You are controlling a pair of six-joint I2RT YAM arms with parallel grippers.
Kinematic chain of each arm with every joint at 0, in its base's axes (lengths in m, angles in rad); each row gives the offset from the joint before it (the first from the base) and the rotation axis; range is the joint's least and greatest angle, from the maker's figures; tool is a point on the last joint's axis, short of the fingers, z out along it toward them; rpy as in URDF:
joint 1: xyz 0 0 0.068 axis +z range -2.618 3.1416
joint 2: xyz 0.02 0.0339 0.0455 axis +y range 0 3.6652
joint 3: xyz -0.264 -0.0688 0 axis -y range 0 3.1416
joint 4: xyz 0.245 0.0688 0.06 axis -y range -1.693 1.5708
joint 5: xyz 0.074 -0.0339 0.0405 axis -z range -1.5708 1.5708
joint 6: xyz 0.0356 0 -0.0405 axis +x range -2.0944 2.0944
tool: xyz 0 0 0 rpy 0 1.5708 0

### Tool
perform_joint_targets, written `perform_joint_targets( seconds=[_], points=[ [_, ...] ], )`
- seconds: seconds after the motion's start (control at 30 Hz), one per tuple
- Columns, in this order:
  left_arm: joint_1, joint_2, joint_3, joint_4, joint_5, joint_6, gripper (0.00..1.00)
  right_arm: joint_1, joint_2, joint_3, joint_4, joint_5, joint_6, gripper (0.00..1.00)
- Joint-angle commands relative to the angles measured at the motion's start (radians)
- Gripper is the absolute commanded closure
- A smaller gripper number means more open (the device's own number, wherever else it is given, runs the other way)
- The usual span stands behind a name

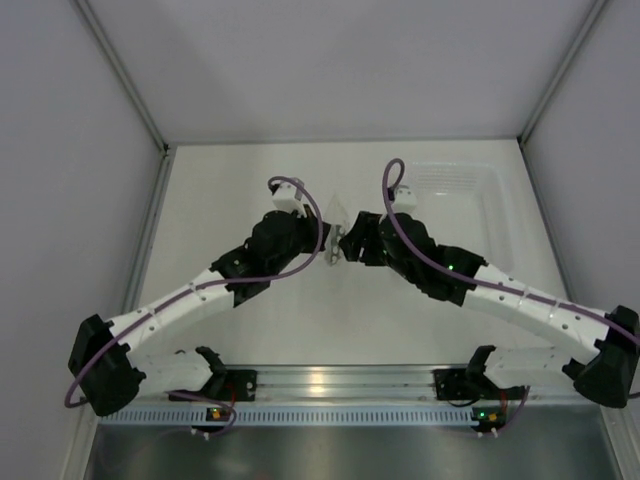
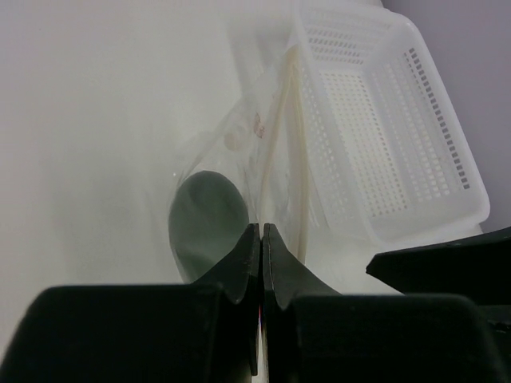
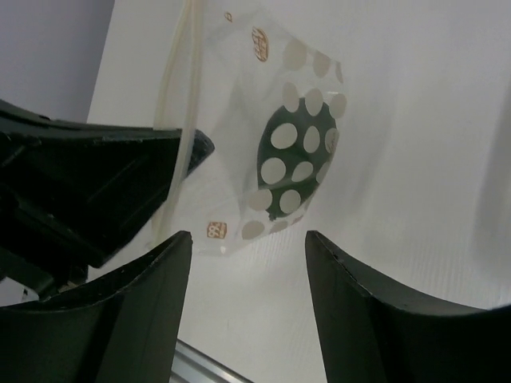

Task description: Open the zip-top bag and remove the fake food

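Left jaws clenched on the bag [image 1: 335, 215], held up mid-tabletop, food [image 2: 209, 227] inside. Right jaws released, empty; they should pinch the free lip at the bag's 3 o'clock edge and peel it away gently.

Soft, even light falls from overhead, and the white table [image 1: 330, 320] carries only faint grey shadow under the arms. A bright streak of glare sits on the metal rail [image 1: 320, 380]. The left wrist view is hazy and washed out: the zip-top bag [image 2: 247, 136] melts into white, and the left gripper [image 2: 261, 233] is blurred. The right wrist view is crisper — the bag's spots are sharp.
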Motion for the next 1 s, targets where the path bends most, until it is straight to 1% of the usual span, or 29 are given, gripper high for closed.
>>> perform_joint_targets(
  seconds=[0.0,0.1,0.17,0.5,0.67,0.87,0.9,0.97],
  points=[
    [-0.068,-0.019,-0.015,0.075,-0.206,-0.042,1.0,-0.01,0.058,0.095,0.056,0.045,0.021,0.42],
    [-0.104,-0.025,-0.021,0.078,-0.262,-0.045,1.0,-0.013,0.095,0.121,0.07,0.036,0.021,0.45],
    [-0.105,-0.027,-0.028,0.084,-0.262,-0.047,1.0,-0.016,0.115,0.143,0.07,0.037,0.014,0.45],
    [-0.105,-0.033,-0.055,0.13,-0.202,-0.036,1.0,-0.045,0.195,0.198,0.076,0.033,-0.01,0.48],
    [-0.107,-0.031,-0.059,0.137,-0.196,-0.041,1.0,-0.048,0.258,0.232,0.053,0.039,-0.028,0.5],
    [-0.107,-0.009,-0.055,0.144,-0.193,-0.027,1.0,-0.05,0.324,0.246,0.056,0.005,-0.031,0.58],
    [-0.105,0.004,-0.055,0.142,-0.198,-0.028,1.0,-0.05,0.328,0.249,0.048,0.007,-0.034,0.66],
    [-0.105,0.007,-0.064,0.142,-0.219,-0.034,1.0,-0.051,0.344,0.259,0.034,0.016,-0.051,0.74]
  ],
)
